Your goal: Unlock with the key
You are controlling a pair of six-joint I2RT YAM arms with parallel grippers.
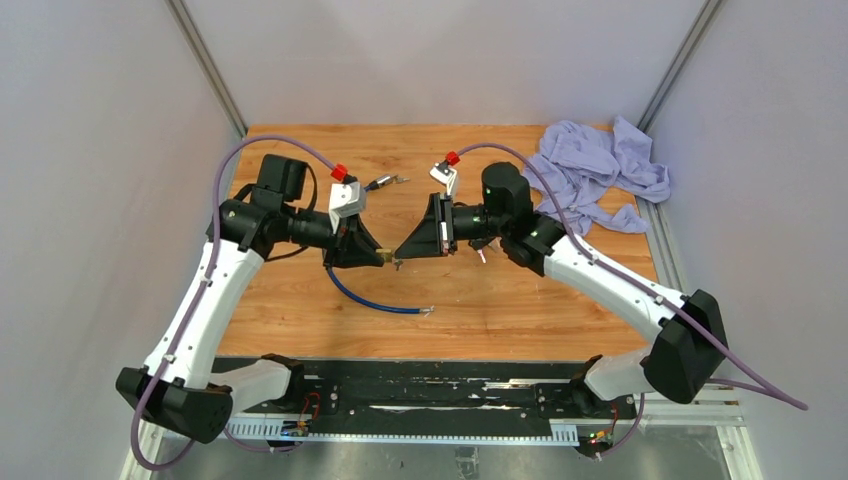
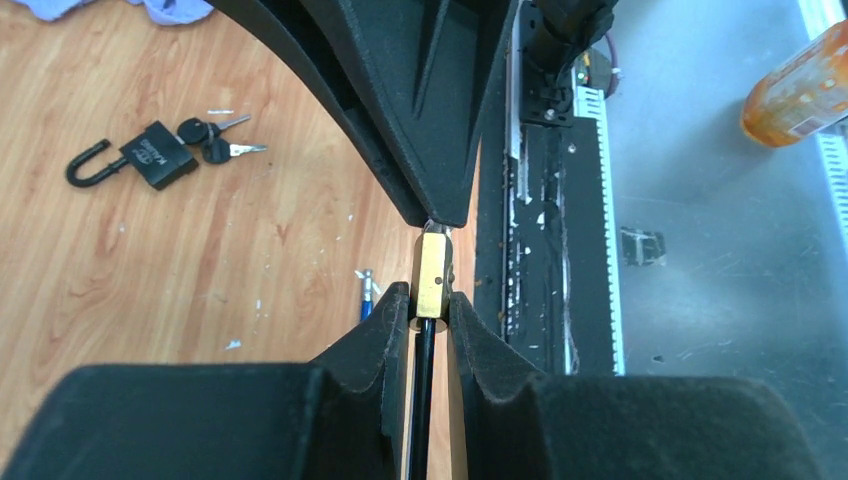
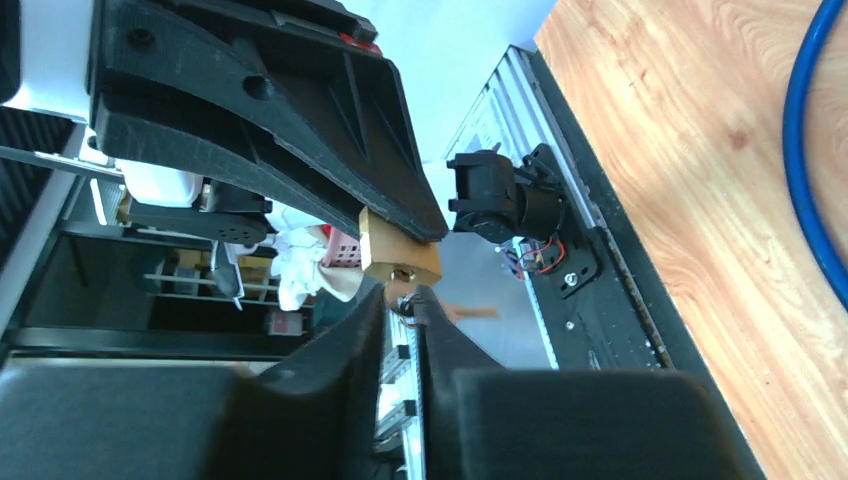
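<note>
A small brass lock (image 2: 432, 280) hangs above the middle of the table. My left gripper (image 2: 430, 300) is shut on its body. From the right, my right gripper (image 3: 403, 298) meets the lock's (image 3: 398, 258) free end tip to tip. A small dark metal piece, the key (image 3: 405, 304), sits between those tips at the lock's face. A narrow slit shows between the right fingers, and I cannot tell whether they still press the key. Its blade is hidden.
A black padlock (image 2: 150, 155) with two keys (image 2: 215, 135) lies on the wood behind the arms. A crumpled lilac cloth (image 1: 600, 175) fills the back right corner. A blue cable lies on the table under my left gripper. An orange bottle (image 2: 805, 85) lies beyond the table.
</note>
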